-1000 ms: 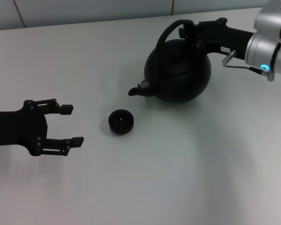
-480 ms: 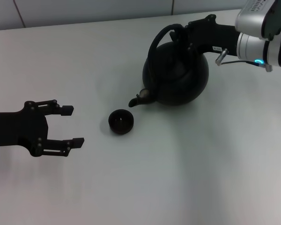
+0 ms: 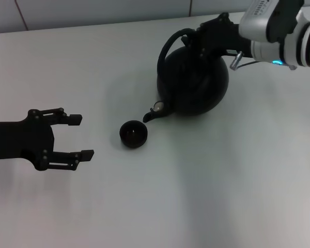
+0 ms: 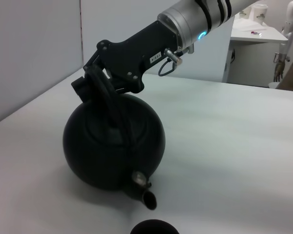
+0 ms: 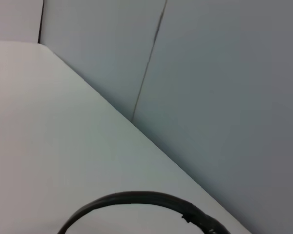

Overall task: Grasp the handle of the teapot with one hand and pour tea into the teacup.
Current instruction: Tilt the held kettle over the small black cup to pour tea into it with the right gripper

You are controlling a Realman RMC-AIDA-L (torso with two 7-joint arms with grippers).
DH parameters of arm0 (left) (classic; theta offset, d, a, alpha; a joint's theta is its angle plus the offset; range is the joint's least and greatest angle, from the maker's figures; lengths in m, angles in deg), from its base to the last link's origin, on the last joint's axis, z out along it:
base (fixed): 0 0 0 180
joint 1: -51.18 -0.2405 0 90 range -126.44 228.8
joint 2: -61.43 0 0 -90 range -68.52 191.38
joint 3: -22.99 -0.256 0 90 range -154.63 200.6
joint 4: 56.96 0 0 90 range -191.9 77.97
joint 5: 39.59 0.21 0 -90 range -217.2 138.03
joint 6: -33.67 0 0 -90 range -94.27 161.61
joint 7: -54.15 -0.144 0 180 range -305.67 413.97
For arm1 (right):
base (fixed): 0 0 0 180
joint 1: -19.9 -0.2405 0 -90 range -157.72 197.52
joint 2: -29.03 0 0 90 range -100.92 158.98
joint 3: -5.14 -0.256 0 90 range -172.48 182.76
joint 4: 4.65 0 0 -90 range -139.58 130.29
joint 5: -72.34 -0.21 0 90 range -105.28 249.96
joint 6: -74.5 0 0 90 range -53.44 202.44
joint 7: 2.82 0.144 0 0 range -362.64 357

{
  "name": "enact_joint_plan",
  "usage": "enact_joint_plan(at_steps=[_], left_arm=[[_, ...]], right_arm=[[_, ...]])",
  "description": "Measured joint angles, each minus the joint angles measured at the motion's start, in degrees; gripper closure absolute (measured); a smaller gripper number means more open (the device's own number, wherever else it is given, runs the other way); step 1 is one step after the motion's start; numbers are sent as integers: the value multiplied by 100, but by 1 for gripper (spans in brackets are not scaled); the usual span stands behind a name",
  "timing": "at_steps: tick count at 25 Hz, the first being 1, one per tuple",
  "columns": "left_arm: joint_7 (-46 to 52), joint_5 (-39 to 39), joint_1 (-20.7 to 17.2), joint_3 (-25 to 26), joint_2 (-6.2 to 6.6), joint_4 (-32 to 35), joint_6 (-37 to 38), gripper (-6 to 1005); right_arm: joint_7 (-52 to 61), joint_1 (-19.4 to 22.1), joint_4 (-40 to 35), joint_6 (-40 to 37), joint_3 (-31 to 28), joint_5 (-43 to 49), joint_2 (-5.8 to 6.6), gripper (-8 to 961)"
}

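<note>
1. The left gripper (image 3: 85,137) is hovering low over the near left part of the white counter (image 3: 206,196), its fingers (image 3: 72,120) spread apart and grasping nothing, pointing toward the middle of the counter.
2. The teacup (image 3: 133,134) is sitting upright on the counter, well apart from the left gripper and just in front of the teapot's spout (image 3: 154,111); in the left wrist view only its rim (image 4: 155,227) is showing, just below the spout.
3. The teapot (image 3: 195,81) is tilting forward farther back, with its spout dipping toward the teacup and ending just short of it, not touching.
4. The handle (image 3: 170,44) is arching up over the teapot's top, leaning toward the left side.
5. The right gripper (image 3: 209,39) is reaching in from the far right, its fingers clenched on the handle near the top of the arch.
6. A grey panelled wall (image 5: 224,73) is running behind the counter's far edge.
</note>
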Motion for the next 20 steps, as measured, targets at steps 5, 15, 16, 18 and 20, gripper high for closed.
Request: enact_joint_plan(at_steps=[5,15,16,18,20], left_arm=[[10,0,11,0,-13,0,-7,139],[16,-1,6,23,-34,0,-8,139],[15,0,3,26,-40,0,-8,139],[14,-1,0,29,-40,0,-7,139],[13,-1,-3,31,-40,0,-7,139]], right_arm=[[-27,-31,-152,21,91,10,0,852],[-60,-104,-347,44,218,136,4,853],[-60,-108,-369,67,247,157,5,853],[-61,-115,-406,126,329,172,6,853],[-62,-118,-433,171,388,193,7,853]])
